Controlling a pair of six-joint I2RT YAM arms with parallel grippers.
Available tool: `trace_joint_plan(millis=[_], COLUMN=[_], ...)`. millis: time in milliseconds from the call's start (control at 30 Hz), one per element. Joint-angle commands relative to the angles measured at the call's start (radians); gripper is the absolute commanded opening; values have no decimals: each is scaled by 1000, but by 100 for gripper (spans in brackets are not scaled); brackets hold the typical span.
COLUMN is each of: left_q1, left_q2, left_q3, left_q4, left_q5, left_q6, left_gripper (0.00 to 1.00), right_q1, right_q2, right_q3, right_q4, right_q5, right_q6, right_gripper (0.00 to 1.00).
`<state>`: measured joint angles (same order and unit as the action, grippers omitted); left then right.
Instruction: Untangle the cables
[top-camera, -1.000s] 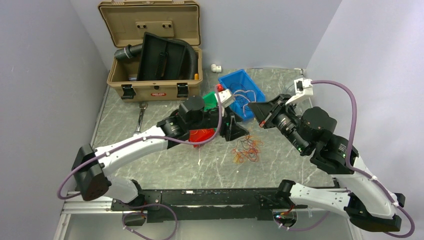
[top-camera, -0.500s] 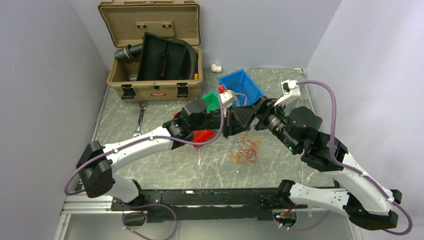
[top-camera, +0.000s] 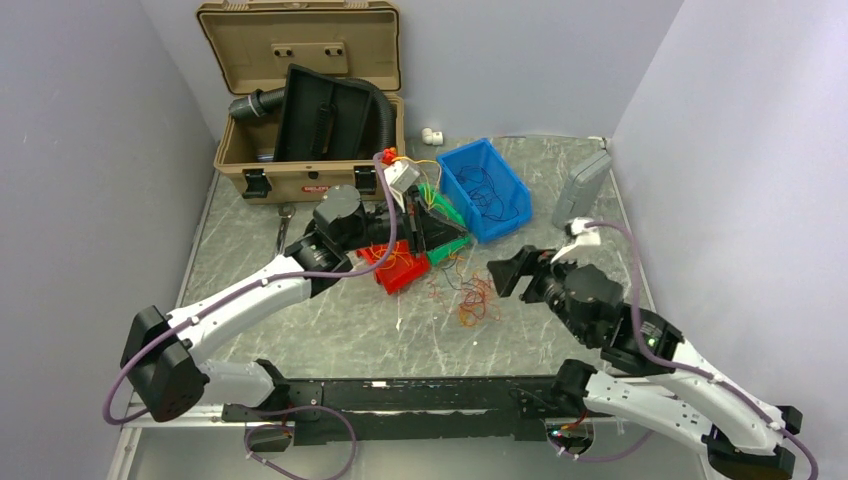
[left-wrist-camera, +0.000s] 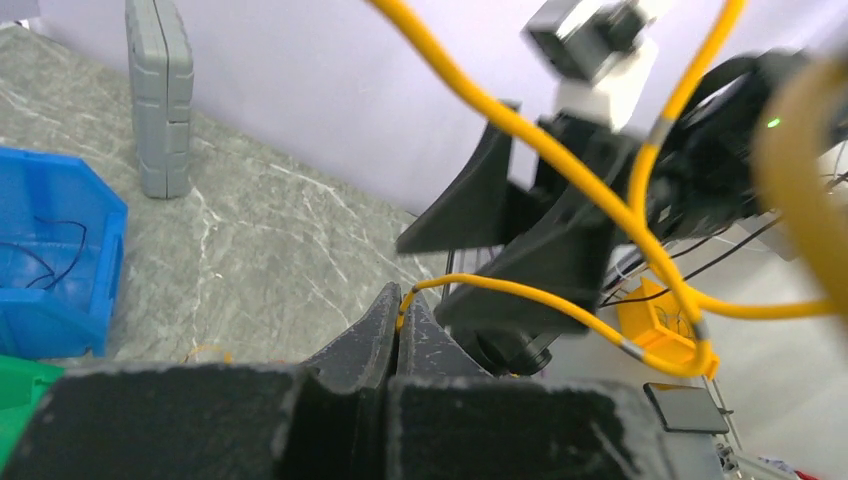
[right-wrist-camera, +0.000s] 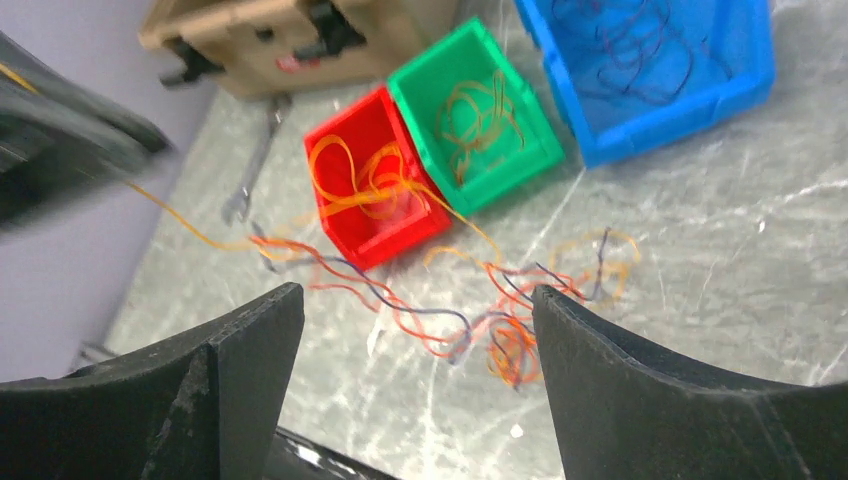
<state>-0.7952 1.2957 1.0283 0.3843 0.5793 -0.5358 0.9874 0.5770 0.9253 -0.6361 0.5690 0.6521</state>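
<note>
A loose tangle of thin cables (top-camera: 477, 300), mostly orange with red and dark strands, lies on the marble table; the right wrist view shows the same cables (right-wrist-camera: 500, 325). My left gripper (top-camera: 445, 228) hangs over the green bin (top-camera: 452, 247) and is shut on one yellow cable (left-wrist-camera: 520, 292), pinched at the fingertips (left-wrist-camera: 385, 315). That cable loops up past the camera. My right gripper (top-camera: 508, 270) hovers just right of the tangle. In its wrist view the right gripper (right-wrist-camera: 417, 295) stands open with nothing between its fingers (right-wrist-camera: 240, 350).
A red bin (right-wrist-camera: 375, 195) holds orange cables, the green bin (right-wrist-camera: 475, 115) a few, and a blue bin (top-camera: 485, 188) dark ones. A tan toolbox (top-camera: 305, 105) with a black hose stands far left, a wrench (top-camera: 283, 232) before it, and a grey case (top-camera: 582, 187) far right.
The left gripper shut on the yellow cable beside the right gripper and drew back left and away with it. The right gripper opened and moved down.
</note>
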Motion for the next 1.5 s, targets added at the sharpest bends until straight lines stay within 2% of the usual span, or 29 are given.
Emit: trace_joint_plan(millis=[0,300,400,500,567,633,667,700,733,867,967,1000,1100,1200,1300,1367,1400,1467], left_q1=[4,4,4,4,4,5,5,5,6,31,107,138,216,248,253,255,255,256], left_q2=[-46,-57,-58,-54,-51,-49,-48,-48,-52,-94,-117,-118,-119,-129,-147,-157,-161,-163], left_q3=[45,79,79,78,75,75,82,93,111,197,260,274,287,272,260,257,254,256], left_q4=[10,-45,-45,-33,-17,-10,-25,-50,-88,-310,-440,-466,-509,-521,-548,-560,-556,-554], left_q5=[32,23,21,31,36,35,33,26,11,-144,-219,-223,-199,-200,-253,-265,-258,-228], left_q6=[-14,-25,-35,-54,-69,-72,-63,-45,-17,108,159,159,148,153,173,178,178,178], left_gripper=[0,0,0,0,0,0,0,0,0,0,0,0,0,0,0,0,0,0], right_q1=[4,3,6,5,6,5,5,5,5,6,5,4,4,3,3,3,5,4], right_q2=[-29,106,165,217,228,233,236,237,233,152,31,-14,-152,-267,-290,-271,-250,-191], right_q3=[-139,-274,-282,-280,-294,-305,-306,-304,-307,-356,-408,-419,-444,-423,-352,-320,-305,-275], right_q4=[168,554,626,699,753,792,791,773,753,650,487,436,247,6,-264,-316,-310,-287], right_q5=[-148,-487,-518,-476,-425,-383,-354,-322,-299,-227,-133,-77,22,146,305,348,352,343], right_q6=[-100,-297,-319,-333,-336,-338,-332,-321,-310,-247,-117,-61,82,265,511,539,503,439], right_gripper=[87,86,84,81,74,54,40,24,18,14,1,0,0,0,0,0,5,22])
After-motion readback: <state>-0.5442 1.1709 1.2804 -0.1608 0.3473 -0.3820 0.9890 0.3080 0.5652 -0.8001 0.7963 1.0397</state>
